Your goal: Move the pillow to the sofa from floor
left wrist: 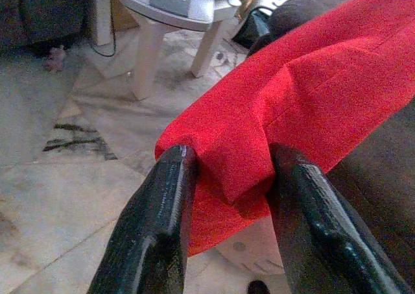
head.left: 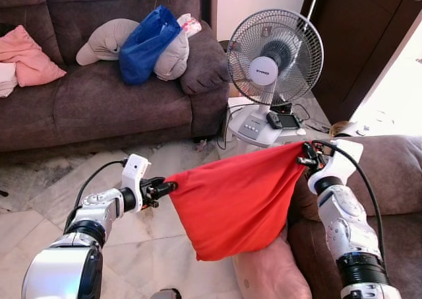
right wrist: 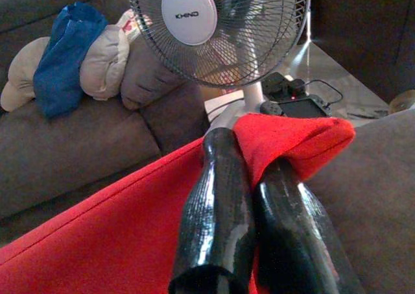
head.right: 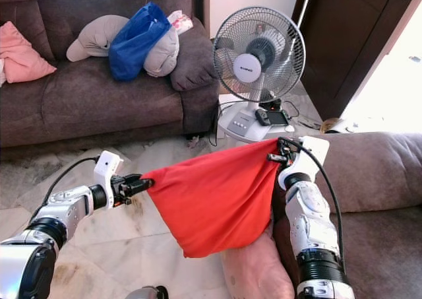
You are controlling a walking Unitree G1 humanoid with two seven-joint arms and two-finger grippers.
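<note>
The left gripper (head.left: 165, 189) pinches one corner of the red pillow (head.left: 234, 203). The pillow hangs slack in the air between both arms, above the floor (head.left: 39, 200), right by the sofa's edge. The right gripper (head.left: 304, 159) clamps the opposite corner, seemingly tight. A fan (head.left: 273, 55) stands behind.
</note>
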